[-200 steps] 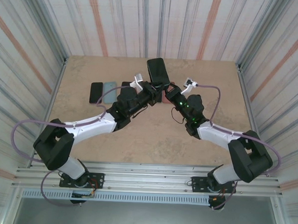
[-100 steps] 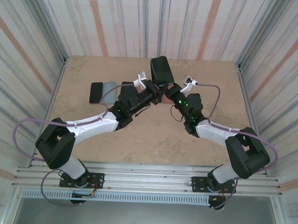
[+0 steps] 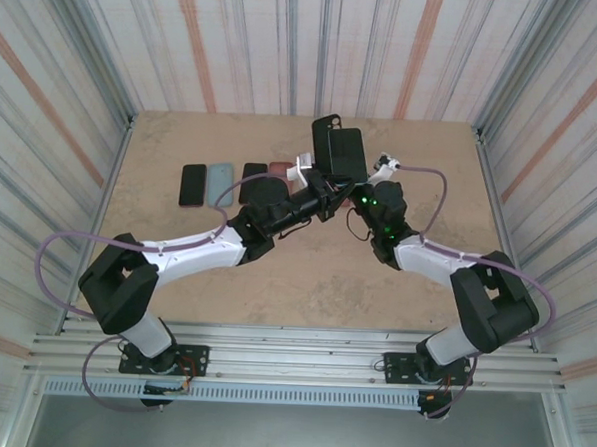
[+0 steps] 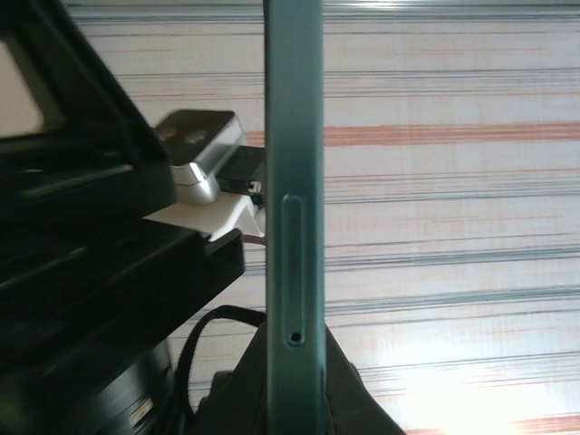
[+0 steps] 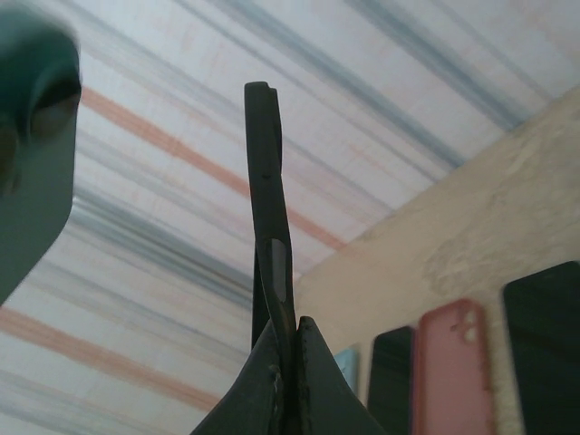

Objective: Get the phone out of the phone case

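In the left wrist view a teal phone (image 4: 294, 217) stands edge-on and upright, and my left gripper (image 4: 294, 381) is shut on its lower end. In the right wrist view my right gripper (image 5: 292, 340) is shut on the thin rim of a black phone case (image 5: 265, 181). The teal phone's corner (image 5: 32, 136) hangs to the left of it, apart from the case. From above, the two grippers meet mid-table, left gripper (image 3: 326, 188) and right gripper (image 3: 356, 192), under two raised dark slabs, the phone in front and the case (image 3: 340, 151) behind it to the left.
A row of phones and cases lies on the table's back left: black (image 3: 192, 184), light blue (image 3: 219, 182), black (image 3: 253, 169), pink (image 3: 280, 168). The pink case (image 5: 453, 372) lies just below the right gripper. Striped walls enclose the table (image 3: 188, 302).
Both grippers have shifted to the right with what they hold. The dark slabs have moved right and turned, and the left gripper no longer hides the pink case on the table.
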Controlling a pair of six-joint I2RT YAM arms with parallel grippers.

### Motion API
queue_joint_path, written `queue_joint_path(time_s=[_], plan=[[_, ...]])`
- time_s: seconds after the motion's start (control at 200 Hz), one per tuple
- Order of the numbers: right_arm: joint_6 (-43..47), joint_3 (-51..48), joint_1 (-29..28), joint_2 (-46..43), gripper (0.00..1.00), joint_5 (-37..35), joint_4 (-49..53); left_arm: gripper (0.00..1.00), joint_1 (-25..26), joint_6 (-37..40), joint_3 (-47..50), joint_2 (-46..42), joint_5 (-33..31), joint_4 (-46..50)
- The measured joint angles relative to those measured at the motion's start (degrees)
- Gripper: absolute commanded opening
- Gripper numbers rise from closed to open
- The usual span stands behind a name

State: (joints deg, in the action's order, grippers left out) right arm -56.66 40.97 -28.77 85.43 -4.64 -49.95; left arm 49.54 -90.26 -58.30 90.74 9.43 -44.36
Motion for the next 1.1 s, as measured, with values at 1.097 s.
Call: queue_joint_path(time_s=[1.097], plan=[[6.62,-2.89,34.12,-12.98,0.0,21.11,27.04,0.0,-3.67,1.53,-28.11,39.74,5.68,8.83]])
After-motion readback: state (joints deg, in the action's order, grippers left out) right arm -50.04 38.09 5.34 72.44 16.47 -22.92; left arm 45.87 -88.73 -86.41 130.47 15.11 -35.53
